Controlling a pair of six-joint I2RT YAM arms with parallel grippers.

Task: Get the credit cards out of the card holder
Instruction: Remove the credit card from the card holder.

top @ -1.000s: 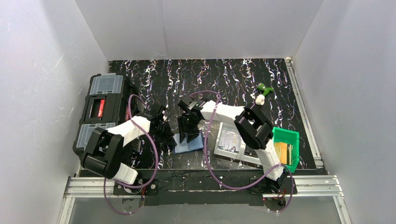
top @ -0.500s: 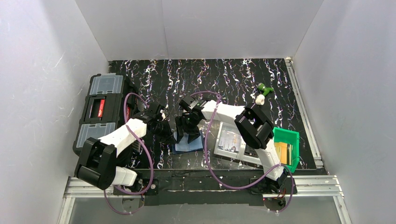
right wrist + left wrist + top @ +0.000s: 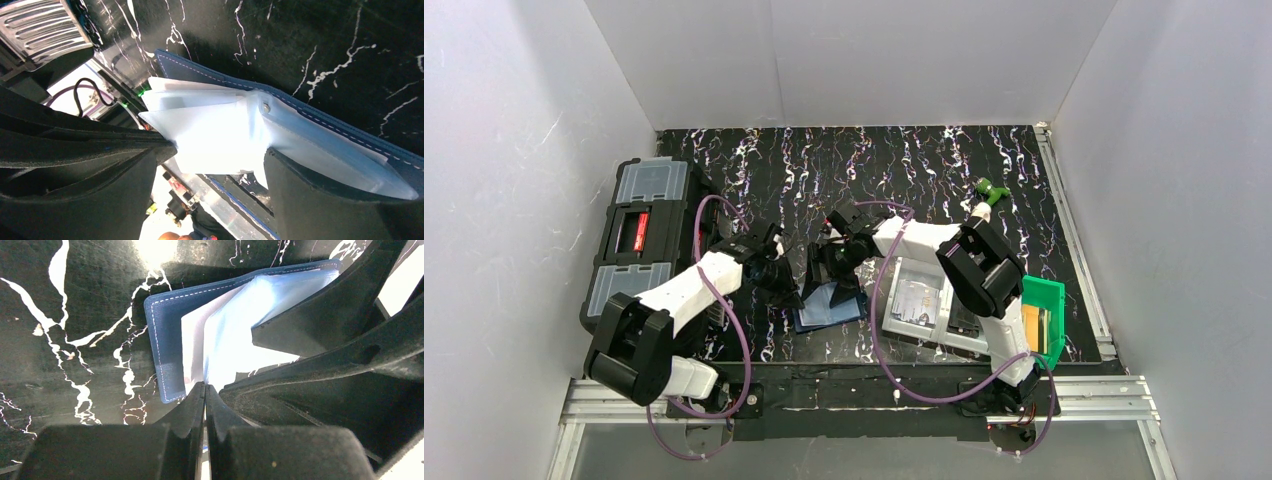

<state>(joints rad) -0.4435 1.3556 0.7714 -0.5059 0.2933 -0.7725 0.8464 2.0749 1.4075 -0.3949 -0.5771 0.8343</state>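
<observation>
Now the card holder (image 3: 829, 307) lies opened on the bench (image 3: 924, 170) between both arms, navy cover down, its pale blue sleeves (image 3: 240, 315) fanned upward. The left gripper (image 3: 205, 390) is closed tight at the sleeves' edge; whether it pinches one is unclear. The right gripper (image 3: 220, 150) stands wide apart astride the sleeves, gripping nothing.

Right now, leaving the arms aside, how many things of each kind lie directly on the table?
card holder: 1
toolbox: 1
green bin: 1
grey tray: 1
small green-and-white item: 1
Total in plain view: 5
</observation>
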